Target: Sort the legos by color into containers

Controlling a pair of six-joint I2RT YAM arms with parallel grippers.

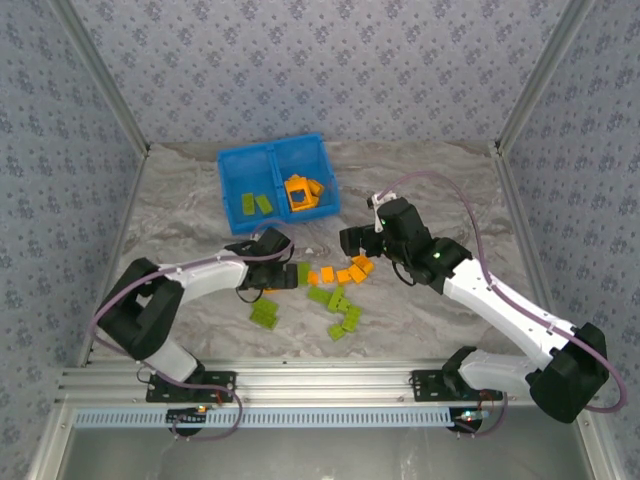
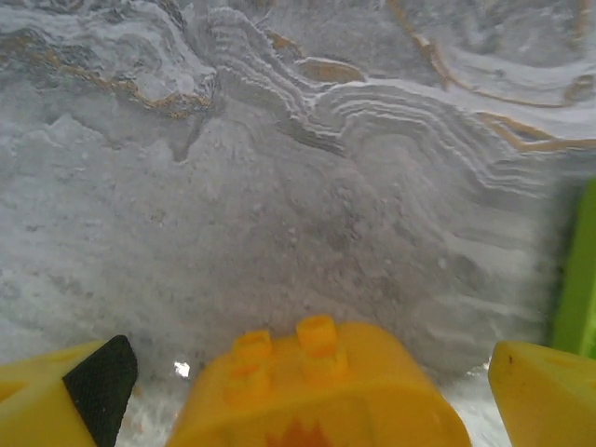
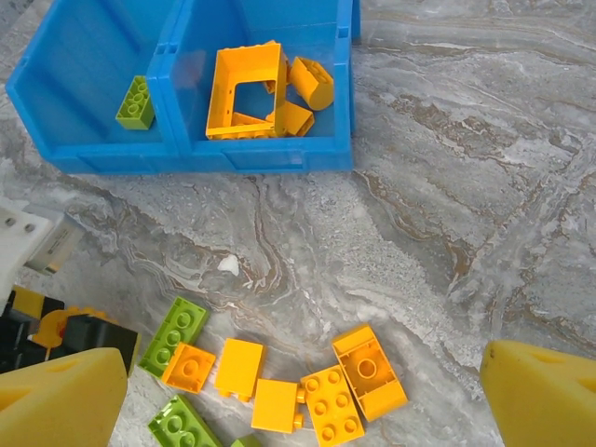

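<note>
Straddling a light, stiff, slick orange brick (image 2: 317, 410), jaws spread wide, left gripper (image 2: 312, 365) should pinch its flat sides — loose legos (image 1: 340, 292) lie six o'clock of the blue tray (image 1: 224, 185), right gripper (image 1: 355, 240) likewise agape.

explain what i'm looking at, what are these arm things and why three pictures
These are two robot arms bolted to a table. One picture looks down from above; the other two come from cameras on each wrist, so the yellow tips at the bottom are that arm's own fingers. A blue tray holds green bricks in one half and orange pieces in the other. More bricks lie loose. The left gripper is open around an orange brick; the right gripper is open and empty.
</note>
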